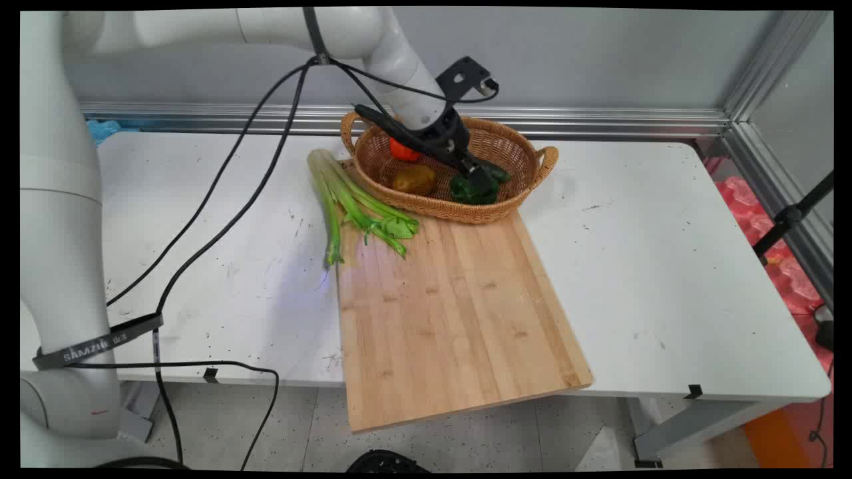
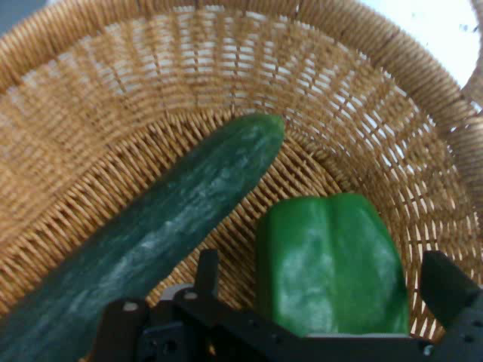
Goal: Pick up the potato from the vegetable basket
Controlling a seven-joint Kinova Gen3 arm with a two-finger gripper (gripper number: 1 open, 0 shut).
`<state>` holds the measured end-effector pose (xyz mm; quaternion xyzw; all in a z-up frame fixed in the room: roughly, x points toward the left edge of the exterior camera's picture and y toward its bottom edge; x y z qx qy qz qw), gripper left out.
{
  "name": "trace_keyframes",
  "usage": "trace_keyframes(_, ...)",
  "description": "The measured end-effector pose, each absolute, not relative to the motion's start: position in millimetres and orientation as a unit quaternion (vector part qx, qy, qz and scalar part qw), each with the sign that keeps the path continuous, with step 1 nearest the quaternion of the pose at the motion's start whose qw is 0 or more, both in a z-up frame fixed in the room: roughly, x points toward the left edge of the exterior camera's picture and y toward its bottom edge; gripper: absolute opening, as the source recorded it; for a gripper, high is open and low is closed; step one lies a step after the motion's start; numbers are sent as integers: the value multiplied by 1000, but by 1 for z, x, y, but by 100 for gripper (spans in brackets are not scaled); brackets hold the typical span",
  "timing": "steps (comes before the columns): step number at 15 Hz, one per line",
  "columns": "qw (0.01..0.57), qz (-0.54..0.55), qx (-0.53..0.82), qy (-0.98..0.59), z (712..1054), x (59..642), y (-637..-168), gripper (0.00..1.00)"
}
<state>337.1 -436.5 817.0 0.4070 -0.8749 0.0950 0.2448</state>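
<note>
My gripper [image 1: 476,179] reaches down into a wicker basket [image 1: 436,207] at the back of the table. It is open, and its two fingers stand either side of a green bell pepper [image 2: 332,249] with small gaps on both sides. In the main view the green bell pepper [image 1: 468,193] lies just under the fingertips. A dark green cucumber [image 2: 166,226] lies slanting beside the pepper on the basket [image 2: 151,113] floor. In the main view only the end of the cucumber [image 1: 498,173] shows past the hand.
A brownish potato [image 1: 414,179] and a red tomato [image 1: 402,150] also lie in the basket, to the left of the hand. Celery stalks [image 1: 351,205] rest across the left corner of a large wooden cutting board [image 1: 452,313] in front of the basket.
</note>
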Motion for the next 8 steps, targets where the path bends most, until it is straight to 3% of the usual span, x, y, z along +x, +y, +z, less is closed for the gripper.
trace_keyframes(8, 258, 110, 392, -876, 854, 362, -413, 100)
